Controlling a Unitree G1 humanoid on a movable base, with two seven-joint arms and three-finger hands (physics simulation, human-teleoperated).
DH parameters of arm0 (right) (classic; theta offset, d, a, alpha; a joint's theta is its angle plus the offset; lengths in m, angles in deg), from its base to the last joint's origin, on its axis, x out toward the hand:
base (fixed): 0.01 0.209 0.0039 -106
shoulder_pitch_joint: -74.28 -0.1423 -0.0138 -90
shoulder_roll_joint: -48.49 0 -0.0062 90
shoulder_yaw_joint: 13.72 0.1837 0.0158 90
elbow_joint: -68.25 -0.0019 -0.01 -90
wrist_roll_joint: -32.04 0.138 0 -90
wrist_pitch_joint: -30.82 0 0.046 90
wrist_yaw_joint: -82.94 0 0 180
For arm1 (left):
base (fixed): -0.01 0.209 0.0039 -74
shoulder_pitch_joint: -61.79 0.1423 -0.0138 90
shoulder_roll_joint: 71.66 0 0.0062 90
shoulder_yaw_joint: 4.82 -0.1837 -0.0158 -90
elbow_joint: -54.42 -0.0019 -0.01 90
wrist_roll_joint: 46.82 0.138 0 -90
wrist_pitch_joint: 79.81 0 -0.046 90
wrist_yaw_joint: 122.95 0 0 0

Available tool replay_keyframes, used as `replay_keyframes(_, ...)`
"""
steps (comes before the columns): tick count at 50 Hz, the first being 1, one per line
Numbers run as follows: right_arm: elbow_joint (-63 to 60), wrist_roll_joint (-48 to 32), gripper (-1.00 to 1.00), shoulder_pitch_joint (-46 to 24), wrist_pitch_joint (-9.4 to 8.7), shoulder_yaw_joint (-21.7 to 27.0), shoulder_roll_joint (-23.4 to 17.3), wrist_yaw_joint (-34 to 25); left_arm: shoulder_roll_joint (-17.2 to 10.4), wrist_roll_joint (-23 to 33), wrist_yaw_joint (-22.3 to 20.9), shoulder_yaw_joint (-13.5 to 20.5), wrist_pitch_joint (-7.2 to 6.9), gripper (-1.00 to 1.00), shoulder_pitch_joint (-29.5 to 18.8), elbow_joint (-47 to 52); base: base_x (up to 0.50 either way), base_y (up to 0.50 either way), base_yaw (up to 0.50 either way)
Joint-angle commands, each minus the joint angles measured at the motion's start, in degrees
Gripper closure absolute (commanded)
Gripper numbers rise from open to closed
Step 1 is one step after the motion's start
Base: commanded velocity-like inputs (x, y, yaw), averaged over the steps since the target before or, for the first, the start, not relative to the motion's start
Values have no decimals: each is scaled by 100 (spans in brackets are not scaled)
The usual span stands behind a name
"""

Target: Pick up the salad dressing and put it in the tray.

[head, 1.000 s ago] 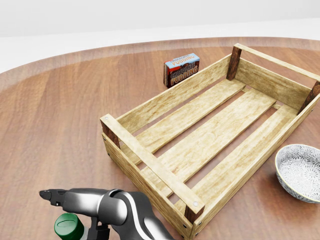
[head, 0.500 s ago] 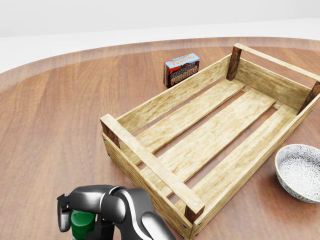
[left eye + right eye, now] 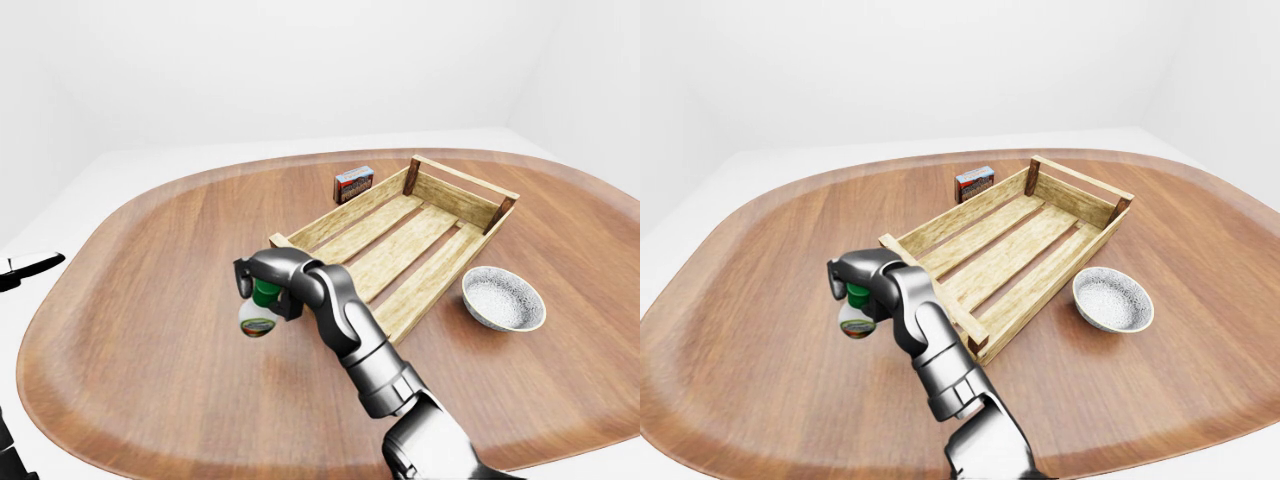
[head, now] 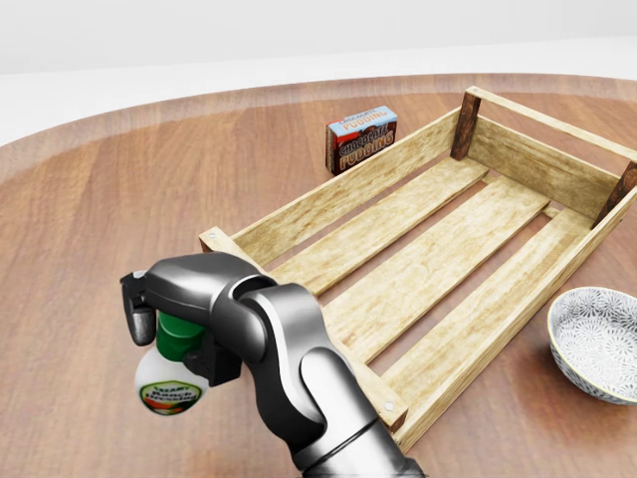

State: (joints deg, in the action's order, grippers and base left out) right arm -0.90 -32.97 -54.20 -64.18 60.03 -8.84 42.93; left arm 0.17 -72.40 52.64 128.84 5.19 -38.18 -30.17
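Note:
The salad dressing bottle [image 4: 169, 386], white with a green cap and a round label, hangs clear of the table in the head view's lower left. My right hand [image 4: 174, 344] is shut round its neck and cap, with the bottle's body sticking out below the fingers. The wooden slatted tray [image 4: 328, 199] lies just right of the hand; its near corner is hidden behind my forearm. In the left-eye view a thin dark shape at the left edge [image 3: 30, 268] looks like part of my left hand, too small to read.
A chocolate pudding box [image 4: 361, 137] stands beyond the tray's far long side. A patterned white bowl [image 4: 597, 341] sits to the right of the tray. The round wooden table [image 3: 150, 250] stretches widely to the left.
My right hand has closed on the bottle and lifted it off the table, up and slightly right towards the tray's near corner. The camera has not moved.

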Motion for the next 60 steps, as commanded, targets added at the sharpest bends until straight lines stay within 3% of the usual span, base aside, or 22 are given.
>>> replay_keyframes(1,-424,411,97,-912,0,382,22,0,19,25,-31,-20,0,-100,1,-5,0,0,0)
replay_keyframes(13,-526,1096,96,-1909,0,589,-93,0,34,43,-45,-42,0,-100,-2,-26,0,0,0)
replay_keyframes(20,-239,1456,96,-2585,0,769,-424,0,48,74,-67,-69,0,-100,-6,-82,0,0,0)
replay_keyframes(26,661,1869,96,-3252,0,1106,-1081,0,40,65,-77,-58,0,-100,5,-67,0,0,0)
replay_keyframes(28,705,1923,96,-3280,0,1081,-1114,0,40,65,-78,-56,0,-100,5,-67,0,0,0)
replay_keyframes(29,976,1970,96,-3480,0,1237,-1448,0,22,43,-69,-27,0,-100,1,-54,0,0,0)
replay_keyframes(31,1133,2035,96,-3558,0,1308,-1743,0,25,47,-61,-33,0,-100,3,-42,0,0,0)
replay_keyframes(49,1267,1887,97,-2878,0,1887,-3651,0,20,69,-50,-62,0,-100,-16,-26,0,0,0)
replay_keyframes(60,2376,1928,96,-2200,0,2085,-4353,0,36,122,-80,-82,0,-100,-15,-52,0,0,0)
